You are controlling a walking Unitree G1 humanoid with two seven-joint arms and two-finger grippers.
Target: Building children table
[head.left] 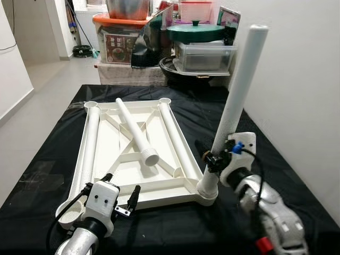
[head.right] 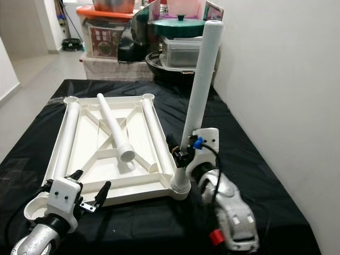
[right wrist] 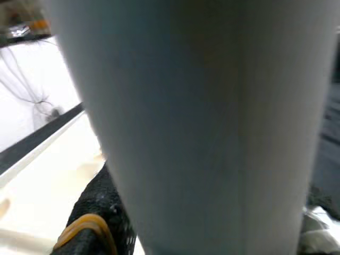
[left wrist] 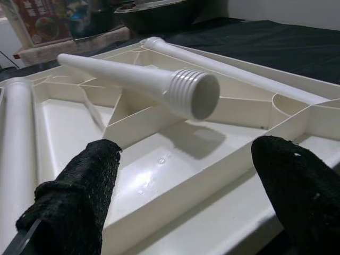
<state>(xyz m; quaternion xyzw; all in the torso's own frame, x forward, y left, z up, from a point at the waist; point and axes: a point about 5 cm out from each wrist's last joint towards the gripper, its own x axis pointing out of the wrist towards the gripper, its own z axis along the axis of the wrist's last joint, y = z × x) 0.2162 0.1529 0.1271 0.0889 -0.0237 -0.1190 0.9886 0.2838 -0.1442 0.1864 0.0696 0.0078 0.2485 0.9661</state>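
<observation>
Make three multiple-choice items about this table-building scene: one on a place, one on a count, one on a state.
1. Where does the upright leg stand?
A. In the tabletop's near right corner socket
B. On the floor
C. In the far left socket

2. How many legs lie flat on the upturned tabletop?
A. One
B. Three
C. Five

3. What state is the left end effector in?
A. Shut on a leg
B. Open, holding nothing
C. Shut on the cloth

Answers:
1. A, its base sits in that corner, held by the right end effector.
2. B, two along the sides, one diagonal.
3. B, the left wrist view shows its fingers spread apart.
</observation>
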